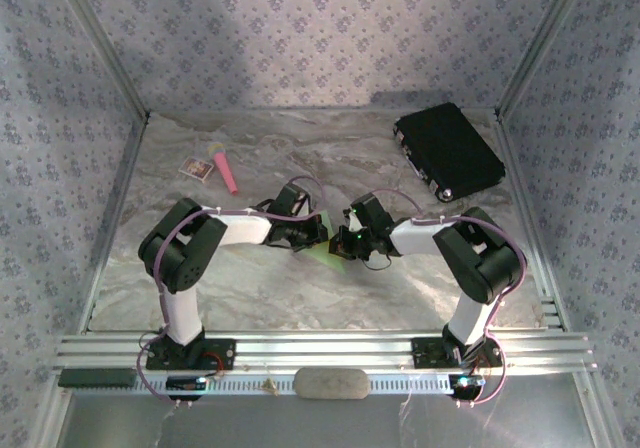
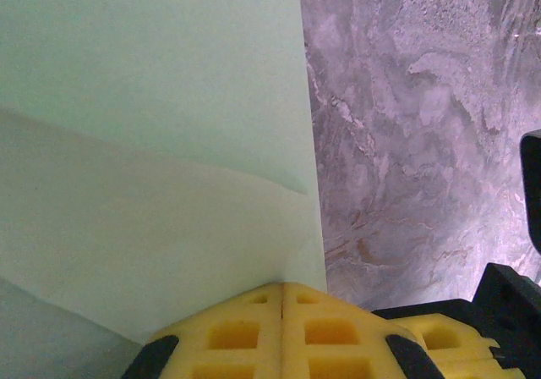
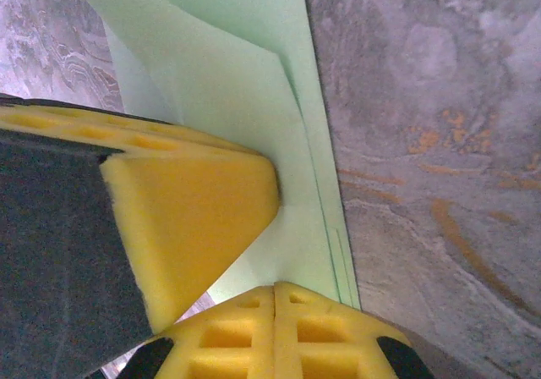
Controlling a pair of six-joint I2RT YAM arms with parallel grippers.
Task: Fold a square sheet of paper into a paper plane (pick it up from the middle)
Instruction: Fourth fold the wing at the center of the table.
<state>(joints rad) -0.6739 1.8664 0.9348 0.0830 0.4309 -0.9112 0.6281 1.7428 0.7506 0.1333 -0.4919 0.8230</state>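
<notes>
The lime-green square sheet of paper (image 2: 152, 142) lies folded in layers on the marble table, with a diagonal crease across it. My left gripper (image 2: 282, 284) is shut, its yellow pads together, and the tips rest on the paper near its right edge. My right gripper (image 3: 275, 288) is also shut, its tips on the same paper (image 3: 245, 83), whose stacked edges run beside them. The left gripper's yellow pad (image 3: 186, 218) presses on the paper right beside the right gripper. From above, both grippers (image 1: 318, 230) (image 1: 345, 240) meet at the table's middle over the paper (image 1: 328, 252).
A black case (image 1: 448, 151) lies at the back right. A pink stick with a yellow tip (image 1: 224, 167) and a small white card (image 1: 197, 169) lie at the back left. Patterned walls and metal rails enclose the table (image 1: 300, 298).
</notes>
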